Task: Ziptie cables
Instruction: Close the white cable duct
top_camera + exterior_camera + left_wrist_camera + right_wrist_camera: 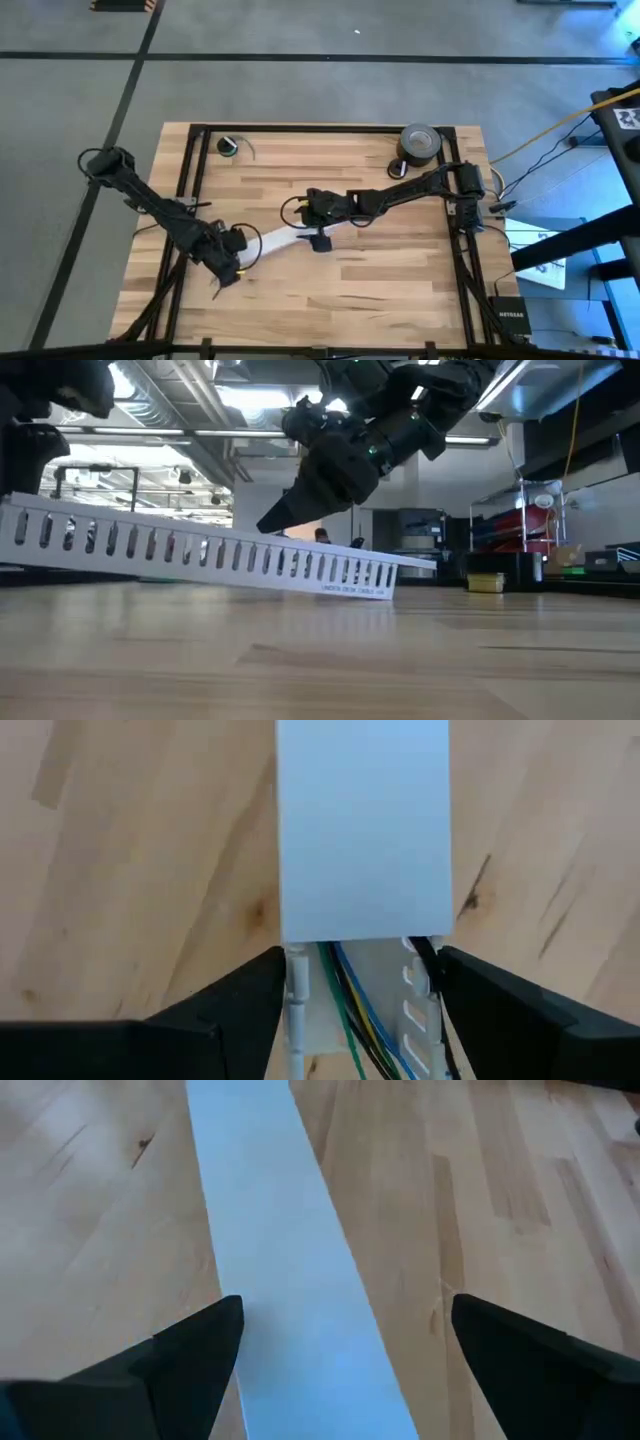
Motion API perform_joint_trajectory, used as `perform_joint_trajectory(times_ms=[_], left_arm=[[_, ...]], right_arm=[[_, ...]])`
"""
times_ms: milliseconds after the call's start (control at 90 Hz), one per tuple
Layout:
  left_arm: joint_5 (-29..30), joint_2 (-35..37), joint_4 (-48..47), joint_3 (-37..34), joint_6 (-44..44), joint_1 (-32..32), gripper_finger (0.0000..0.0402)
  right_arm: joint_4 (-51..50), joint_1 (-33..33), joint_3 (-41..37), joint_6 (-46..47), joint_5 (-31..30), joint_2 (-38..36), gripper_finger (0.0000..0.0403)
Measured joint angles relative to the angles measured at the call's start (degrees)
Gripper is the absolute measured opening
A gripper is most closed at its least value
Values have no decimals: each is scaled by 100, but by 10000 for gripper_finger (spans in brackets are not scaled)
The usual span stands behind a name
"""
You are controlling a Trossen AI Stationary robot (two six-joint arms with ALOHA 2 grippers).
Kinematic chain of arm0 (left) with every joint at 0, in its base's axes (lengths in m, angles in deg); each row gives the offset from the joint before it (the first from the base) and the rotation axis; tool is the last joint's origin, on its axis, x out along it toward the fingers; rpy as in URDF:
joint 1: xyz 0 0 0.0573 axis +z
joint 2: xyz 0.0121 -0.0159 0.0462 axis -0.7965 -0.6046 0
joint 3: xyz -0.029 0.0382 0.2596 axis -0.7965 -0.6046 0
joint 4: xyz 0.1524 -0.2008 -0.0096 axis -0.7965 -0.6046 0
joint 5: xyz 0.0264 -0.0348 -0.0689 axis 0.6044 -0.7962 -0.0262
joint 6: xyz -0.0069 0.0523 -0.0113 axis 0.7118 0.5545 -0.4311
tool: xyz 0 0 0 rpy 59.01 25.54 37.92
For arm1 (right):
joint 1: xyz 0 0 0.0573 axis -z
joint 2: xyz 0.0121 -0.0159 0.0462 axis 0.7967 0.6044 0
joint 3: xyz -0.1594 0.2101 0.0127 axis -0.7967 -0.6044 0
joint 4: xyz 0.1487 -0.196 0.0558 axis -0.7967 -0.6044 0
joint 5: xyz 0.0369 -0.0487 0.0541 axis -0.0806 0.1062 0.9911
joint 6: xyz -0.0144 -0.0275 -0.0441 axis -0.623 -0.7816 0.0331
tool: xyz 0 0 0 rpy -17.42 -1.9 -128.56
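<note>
Left wrist view, left gripper (360, 1010) clamped on white slotted duct (362, 830), coloured cables (350, 1010) inside, right gripper (345, 1350) fingers apart, seemingly hovering above it.

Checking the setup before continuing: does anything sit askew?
Yes: the long white slotted plastic duct is tilted, one end raised in the left end effector, the other on the wooden table.

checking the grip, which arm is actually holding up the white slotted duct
The left gripper: its jaws clamp the raised end of the white slotted duct. The right gripper only hovers over it, jaws open.
</note>
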Motion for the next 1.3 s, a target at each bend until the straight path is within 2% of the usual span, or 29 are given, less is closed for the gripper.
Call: perform_joint_trajectory(times_ms=[167,333,522,622,733,922,1111,1300], left_arm=[[-28,0,319,-171,114,199,247],[-178,0,330,-241,369,510,275],[-964,28,0,-76,646,934,291],[-1025,112,-289,210,301,865,292],[-777,116,-263,323,-118,502,292],[99,12,302,196,-438,-82,292],[231,-167,205,-193,-659,-175,292],[501,-168,-366,-280,-1124,-218,292]], right_arm=[[-15,0,0,2,-2,0,346],[-48,0,0,2,-2,0,346],[-83,0,0,2,0,0,346],[-132,0,0,1,0,0,346],[-167,0,0,1,2,0,346],[-183,0,0,0,4,0,347],[-214,0,0,1,48,0,346],[-343,0,0,0,48,0,346]])
